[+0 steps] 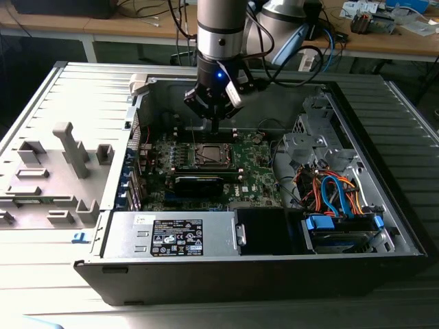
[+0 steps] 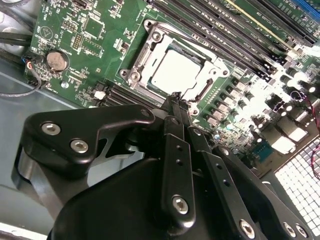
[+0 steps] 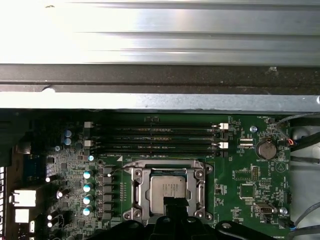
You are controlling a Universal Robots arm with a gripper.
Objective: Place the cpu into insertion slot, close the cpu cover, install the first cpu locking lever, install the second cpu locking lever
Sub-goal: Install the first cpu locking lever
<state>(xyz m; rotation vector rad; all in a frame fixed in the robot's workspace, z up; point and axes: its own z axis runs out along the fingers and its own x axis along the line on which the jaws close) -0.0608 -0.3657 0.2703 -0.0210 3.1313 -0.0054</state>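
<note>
The cpu point(image 3: 167, 190) lies flat in the insertion slot point(image 1: 209, 155) on the green board, its silvery top point(image 2: 175, 72) showing in both wrist views. The cpu cover point(image 3: 136, 192) lies down around it as a silver frame point(image 2: 142, 60). My gripper point(image 1: 215, 127) hangs straight over the socket's far edge in the exterior view, fingers shut with nothing between them. In the second wrist view the fingertips point(image 2: 175, 98) meet right at the frame's edge. A thin lever wire point(image 3: 160, 161) runs along one side of the socket.
The open computer case has a grey power supply point(image 1: 175, 236) at the front, a cable bundle point(image 1: 329, 192) and drive bay at the exterior view's right. Memory slots point(image 3: 155, 137) and the case wall lie just beyond the socket. A coin battery point(image 3: 265, 149) sits on the board.
</note>
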